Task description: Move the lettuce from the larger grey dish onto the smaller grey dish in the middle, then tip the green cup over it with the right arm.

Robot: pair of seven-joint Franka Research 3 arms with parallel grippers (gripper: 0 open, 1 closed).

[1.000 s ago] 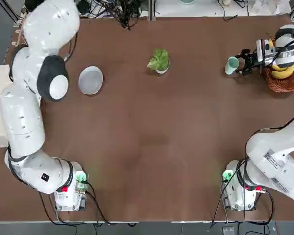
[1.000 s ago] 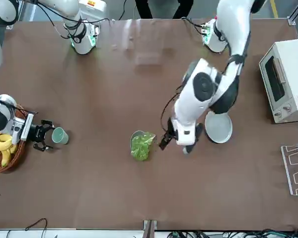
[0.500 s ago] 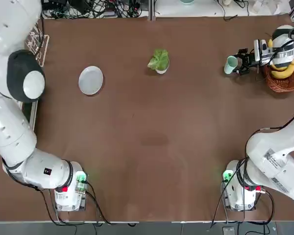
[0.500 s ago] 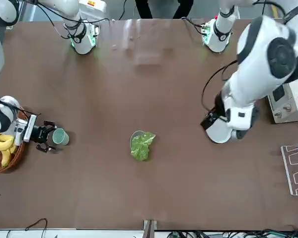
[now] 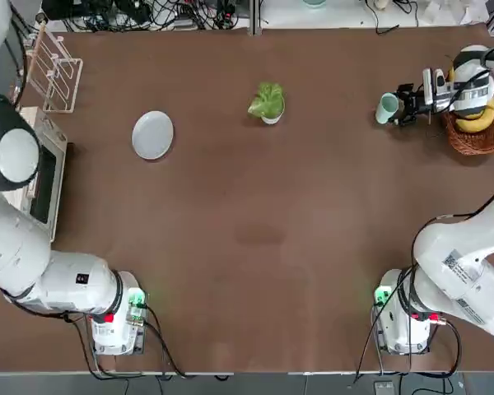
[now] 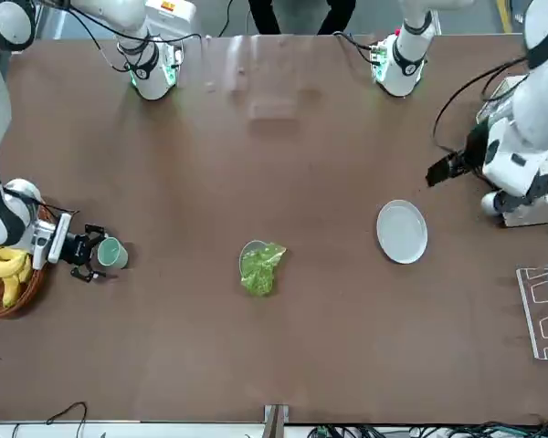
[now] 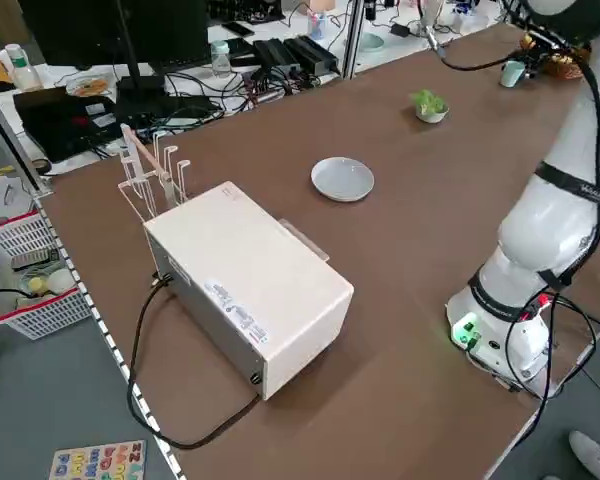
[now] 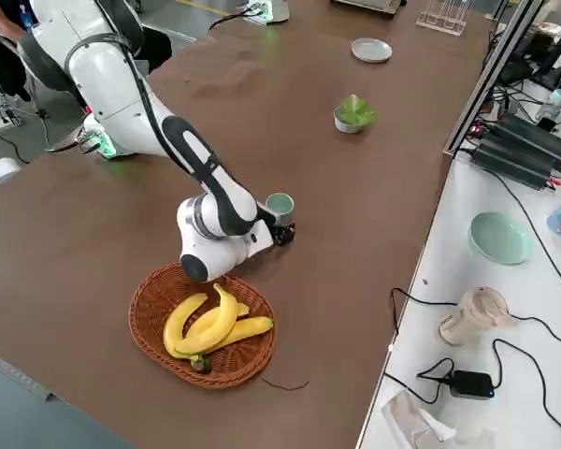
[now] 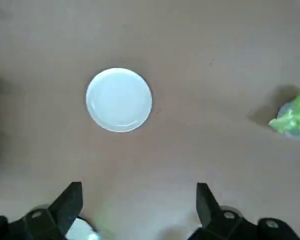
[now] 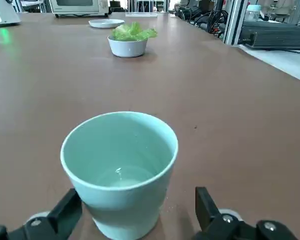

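Lettuce (image 5: 268, 100) lay in the smaller grey dish (image 10: 127, 49), with the left gripper (image 9: 139, 184) spread beyond the larger grey dish (image 6: 402, 232) and the nearer right gripper (image 10: 139, 190) spread too, the green cup (image 10: 122, 207) straight ahead between its fingers.

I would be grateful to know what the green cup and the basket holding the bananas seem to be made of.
The green cup looks like smooth plastic or glazed ceramic, judging by its even colour and soft sheen. The basket appears to be wicker or a similar woven fibre, given its reddish-brown interlaced strands.
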